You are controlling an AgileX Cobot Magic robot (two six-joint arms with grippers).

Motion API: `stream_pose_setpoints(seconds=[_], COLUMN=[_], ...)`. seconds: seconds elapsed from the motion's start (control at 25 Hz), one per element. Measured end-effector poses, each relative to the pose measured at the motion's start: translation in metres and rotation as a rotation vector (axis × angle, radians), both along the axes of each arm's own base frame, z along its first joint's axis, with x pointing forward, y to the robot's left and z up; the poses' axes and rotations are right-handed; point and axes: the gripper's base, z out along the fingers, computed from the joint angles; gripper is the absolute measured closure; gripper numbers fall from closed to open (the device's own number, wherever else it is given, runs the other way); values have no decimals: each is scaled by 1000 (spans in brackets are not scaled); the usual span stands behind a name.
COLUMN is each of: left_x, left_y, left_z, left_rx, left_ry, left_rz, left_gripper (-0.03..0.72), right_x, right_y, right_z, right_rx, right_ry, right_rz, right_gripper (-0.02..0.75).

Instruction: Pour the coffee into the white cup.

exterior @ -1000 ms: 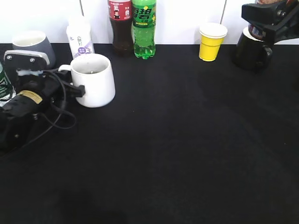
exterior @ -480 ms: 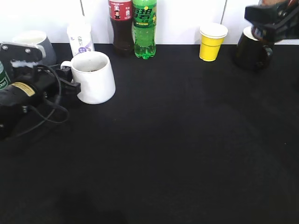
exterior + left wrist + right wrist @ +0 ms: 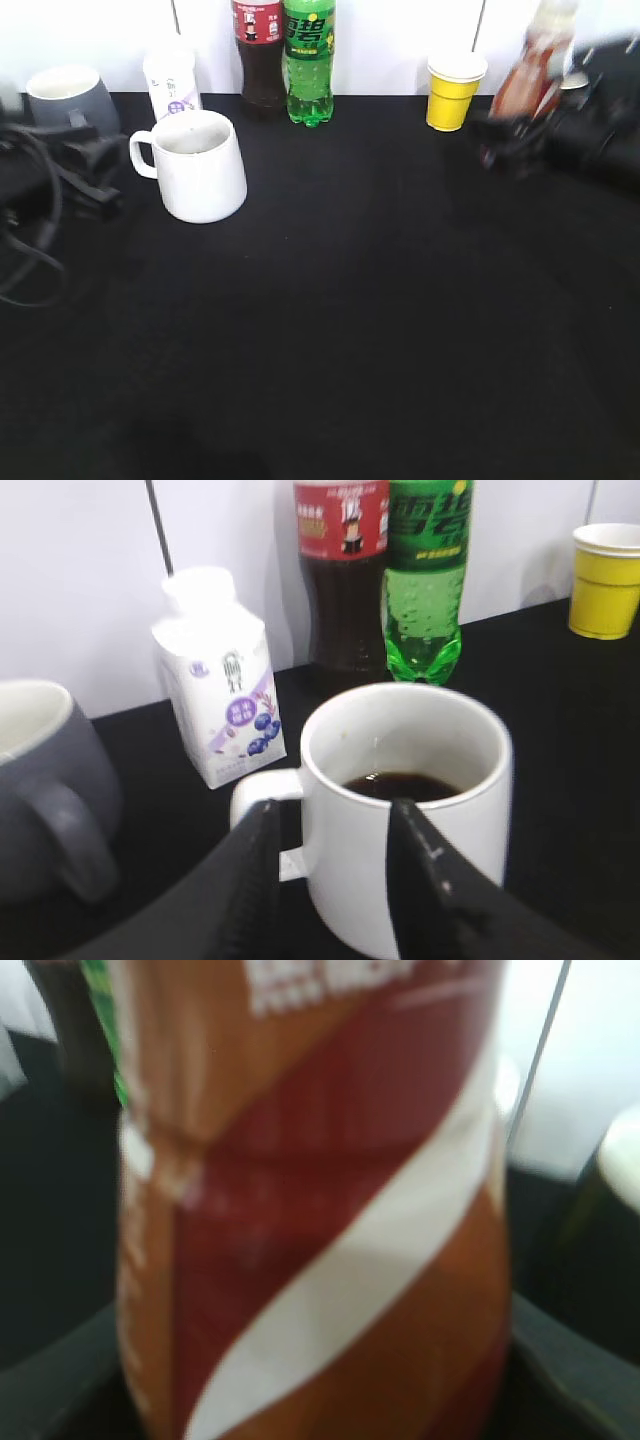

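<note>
The black table (image 3: 360, 320) is carrying the white cup (image 3: 200, 170) just ahead of the left claw (image 3: 330, 865), with 1 grey mug (image 3: 68, 95), milk carton (image 3: 172, 80), 2 soda bottles (image 3: 285, 60) and yellow cup (image 3: 453, 92) sitting beyond.

The exterior view looks down at a slant across the black table (image 3: 350, 330) toward the white back wall, taking in both arms at its left and right edges.

The left wrist view sits low, just behind the left gripper (image 3: 335, 880), facing the wall; the white cup (image 3: 405, 810) stands close ahead of the parted jaws, with coffee in it. It shares with the exterior view the cup (image 3: 195, 165), carton (image 3: 170, 85), cola (image 3: 260, 55), green bottle (image 3: 308, 60) and yellow cup (image 3: 453, 90).

The right wrist view is pressed close to the bottle (image 3: 320, 1200) between its jaws, which fills the blurred frame; the same bottle (image 3: 530, 70) shows at the exterior view's right.
</note>
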Motion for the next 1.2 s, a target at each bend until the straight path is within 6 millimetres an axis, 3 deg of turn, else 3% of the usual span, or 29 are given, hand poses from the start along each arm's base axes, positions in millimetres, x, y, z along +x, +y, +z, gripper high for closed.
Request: stream_pose_setpoints(seconds=[0.12,0.24,0.44,0.6,0.88,0.96,1.08,1.12,1.2], left_x=[-8,-11,-11,-11,-13,-17,-29,-33,-37], left_y=[3,0,-1,-1,1,4,13,16,22], left_z=[18,19,19,19,12,11,7,5,21], left_rx=[3,38,46,47,65,86,84,98,59], left_ry=[-26,-38,-38,-37,56,113,304,379,620], left_rz=[4,-40,-51,-52,-34,-20,52,83,206], left_gripper=[410,410,410,410,410,410,408,409,407], right_x=[5,6,7,6,-28,-35,-44,-53,-66], right_y=[1,1,1,1,-6,-10,-19,-25,-33], right_z=[-31,-48,-57,-57,-43,-29,-10,5,29], right_rx=[-12,-4,16,19,-34,-77,-174,-225,-249], right_ry=[10,48,51,68,169,189,258,285,306], right_rz=[13,2,-4,-1,-36,-59,-117,-159,-227], right_gripper=[219,219,219,107,97,99,107,118,142])
